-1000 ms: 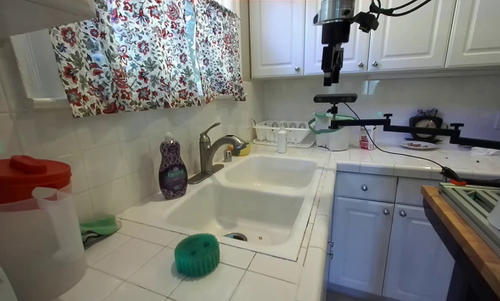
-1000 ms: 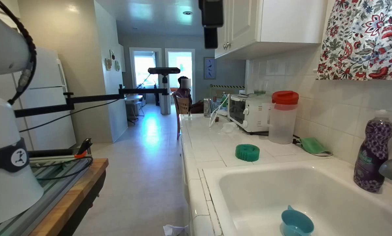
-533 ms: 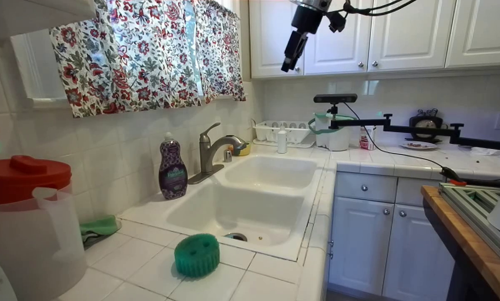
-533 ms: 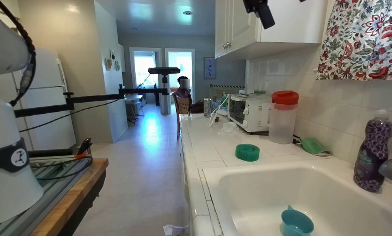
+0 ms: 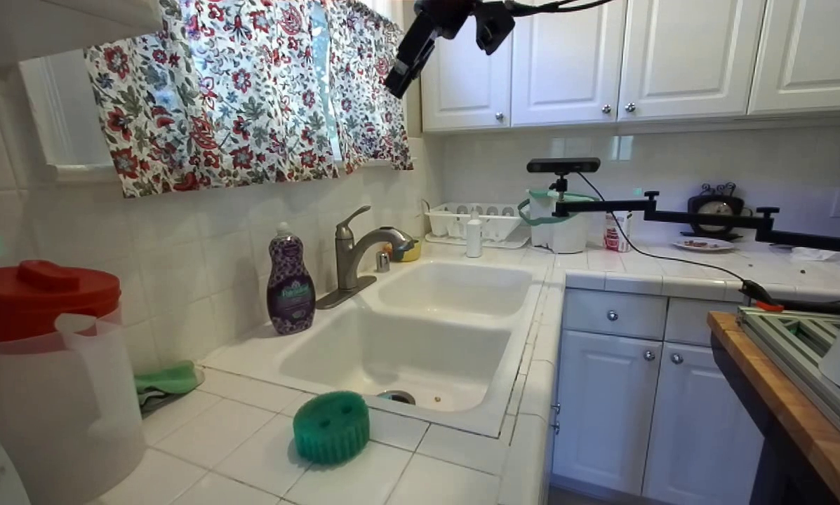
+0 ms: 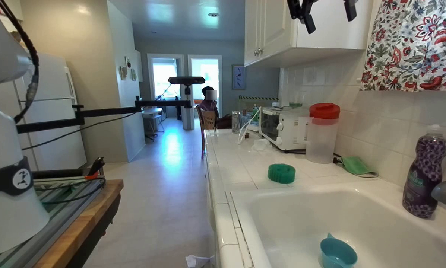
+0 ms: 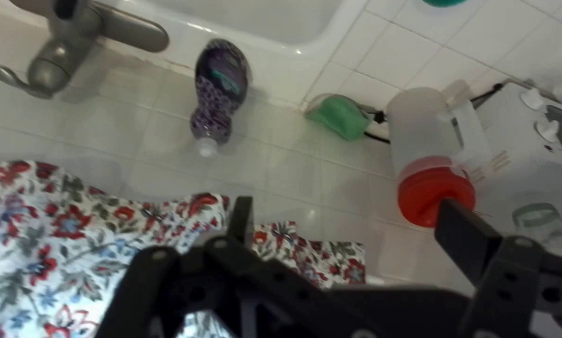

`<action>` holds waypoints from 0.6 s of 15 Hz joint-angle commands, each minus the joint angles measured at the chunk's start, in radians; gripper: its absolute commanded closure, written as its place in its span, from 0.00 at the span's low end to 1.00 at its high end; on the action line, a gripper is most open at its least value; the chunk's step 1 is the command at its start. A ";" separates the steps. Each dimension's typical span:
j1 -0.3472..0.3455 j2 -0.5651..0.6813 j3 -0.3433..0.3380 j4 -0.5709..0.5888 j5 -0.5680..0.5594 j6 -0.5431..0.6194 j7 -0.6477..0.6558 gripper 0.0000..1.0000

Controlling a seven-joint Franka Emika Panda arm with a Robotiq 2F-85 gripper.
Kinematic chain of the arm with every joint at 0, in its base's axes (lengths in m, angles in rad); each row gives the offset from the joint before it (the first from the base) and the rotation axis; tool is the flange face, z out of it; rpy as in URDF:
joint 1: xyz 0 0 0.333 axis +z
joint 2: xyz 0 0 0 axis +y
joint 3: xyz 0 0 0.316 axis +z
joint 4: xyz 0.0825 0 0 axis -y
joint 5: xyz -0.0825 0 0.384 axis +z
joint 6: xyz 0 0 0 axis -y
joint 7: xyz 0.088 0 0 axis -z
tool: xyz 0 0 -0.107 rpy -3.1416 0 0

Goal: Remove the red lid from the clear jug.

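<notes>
Wrist view: your gripper (image 7: 349,220) is spread wide, holding nothing, well apart from the red lid (image 7: 428,190), which sits on the clear jug (image 7: 418,123). You seem to have reaching, gripping and removal left.

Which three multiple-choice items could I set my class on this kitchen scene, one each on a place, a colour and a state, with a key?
1. Where is the light-blue cup?
A) On the floor
B) In the sink
C) In the dish rack

2. What colour is the lid on the clear jug?
A) White
B) Green
C) Red

3. How does the end effector stand?
A) Open
B) Shut on the lid
C) Shut, holding nothing

Key:
1 B: an exterior view shows the cup inside the sink.
2 C: the lid looks bright red in all three views.
3 A: the wrist view shows its fingers spread wide apart.
</notes>
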 commanded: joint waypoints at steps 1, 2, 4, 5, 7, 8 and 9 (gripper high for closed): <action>-0.023 0.100 0.036 0.160 0.195 -0.097 -0.256 0.00; -0.042 0.129 0.044 0.201 0.227 -0.128 -0.301 0.00; -0.073 0.170 0.049 0.257 0.193 -0.183 -0.289 0.00; -0.068 0.123 0.063 0.184 0.171 -0.122 -0.233 0.00; -0.091 0.156 0.065 0.225 0.169 -0.152 -0.249 0.00; -0.092 0.161 0.068 0.233 0.169 -0.158 -0.250 0.00; -0.091 0.162 0.072 0.235 0.169 -0.158 -0.250 0.00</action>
